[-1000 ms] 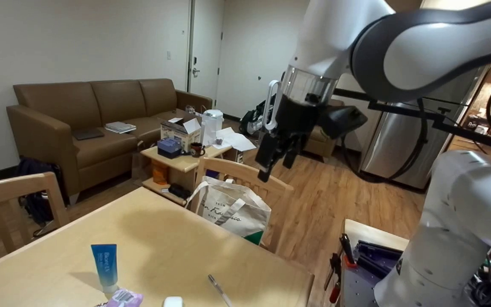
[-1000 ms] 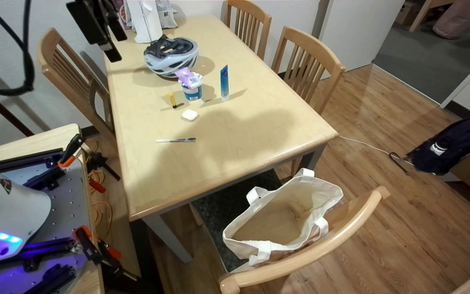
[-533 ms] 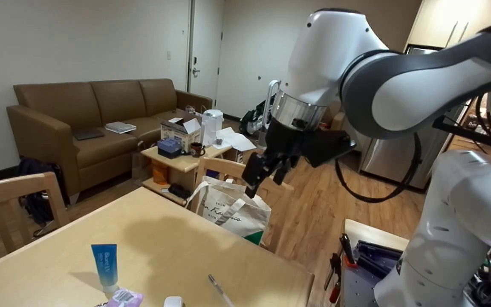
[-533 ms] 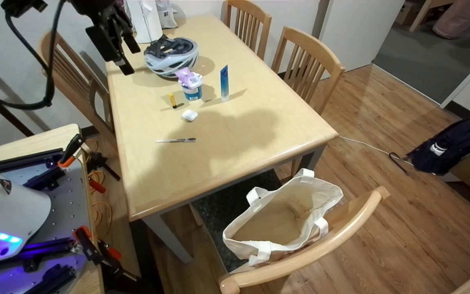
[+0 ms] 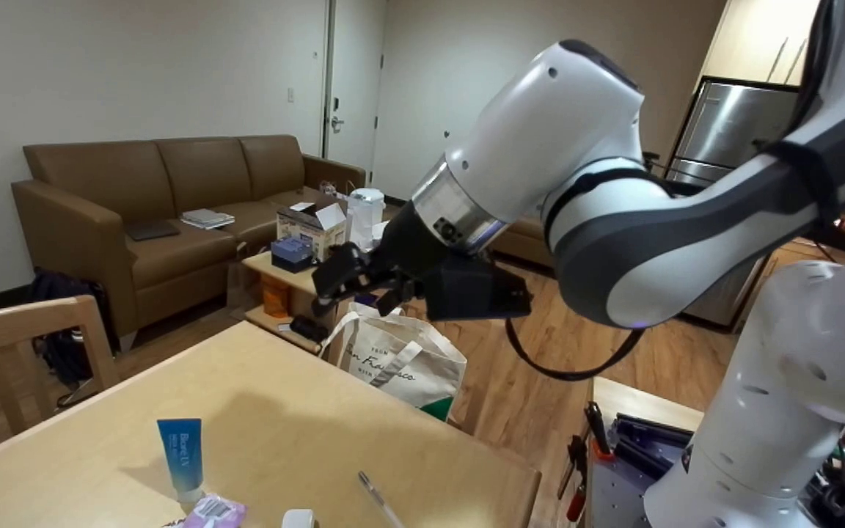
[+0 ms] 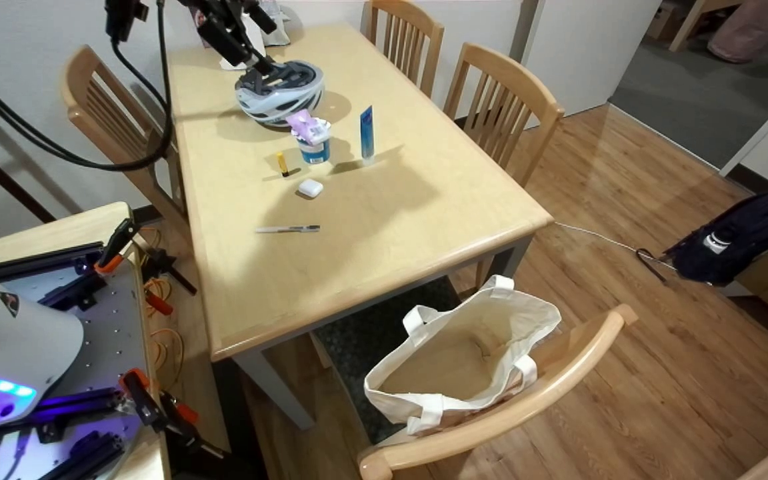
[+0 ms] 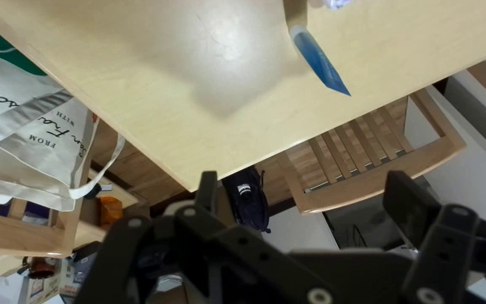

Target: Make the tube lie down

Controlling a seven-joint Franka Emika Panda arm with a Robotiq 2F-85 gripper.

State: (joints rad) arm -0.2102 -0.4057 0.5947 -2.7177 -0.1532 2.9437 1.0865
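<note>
The blue tube (image 5: 183,456) stands upright on its whitish cap on the wooden table (image 5: 305,411). It also stands upright in an exterior view (image 6: 367,133), and in the wrist view the tube (image 7: 319,61) is in the upper part, apart from the fingers. My gripper (image 5: 355,297) is in the air, higher than the tube and well away from it, with its fingers tilted toward the horizontal. It is partly cut off at the top in an exterior view (image 6: 265,45). In the wrist view the gripper (image 7: 304,190) has its fingers wide apart with nothing between them.
Near the tube are a blue-and-white tub (image 6: 315,152) with a purple packet (image 6: 307,127) on it, a yellow stick (image 6: 282,164), a white case (image 6: 310,189), a pen (image 6: 287,229) and a helmet (image 6: 281,93). A tote bag (image 6: 464,353) sits on a chair at the table's end.
The arm has swung, and my gripper has moved toward the table and tilted from pointing down to nearer horizontal. Its shadow has shifted across the table. The tube has not moved.
</note>
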